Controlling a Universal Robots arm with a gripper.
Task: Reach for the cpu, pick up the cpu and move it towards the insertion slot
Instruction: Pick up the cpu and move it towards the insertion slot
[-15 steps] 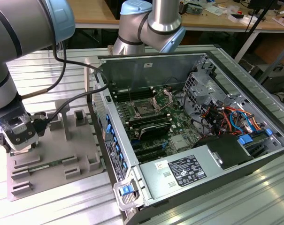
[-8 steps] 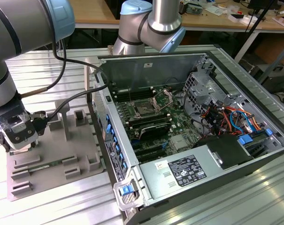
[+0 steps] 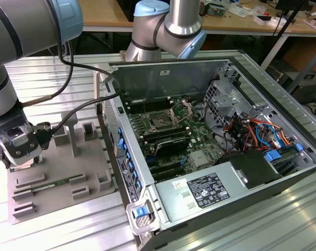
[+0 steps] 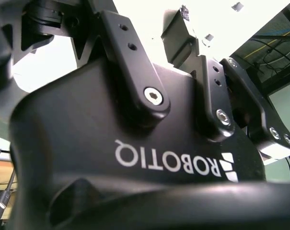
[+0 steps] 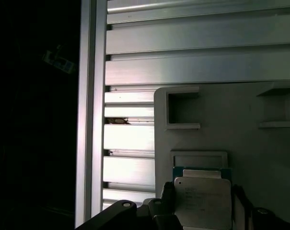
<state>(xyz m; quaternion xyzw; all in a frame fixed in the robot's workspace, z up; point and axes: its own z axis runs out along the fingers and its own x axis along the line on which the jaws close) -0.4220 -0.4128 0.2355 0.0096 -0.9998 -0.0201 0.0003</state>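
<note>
The cpu (image 5: 202, 197) sat on the grey tray (image 5: 240, 115) at the gripper (image 5: 202, 208), pickup step, grasp state untellable; lifting would need level hold.

A ribbed aluminium worktop (image 3: 69, 235) of silvery slats lies in bright light, with a cluttered wooden desk (image 3: 103, 13) on pale metal legs (image 3: 278, 46) standing behind it.

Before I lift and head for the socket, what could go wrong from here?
1. The cpu lies in a grey tray beside raised frames; a skewed lift could snag it.
2. The insertion slot sits inside the computer case, past its side wall, so a low carry might strike that wall.
3. The black cable trailing from the gripper could catch the wall.
</note>
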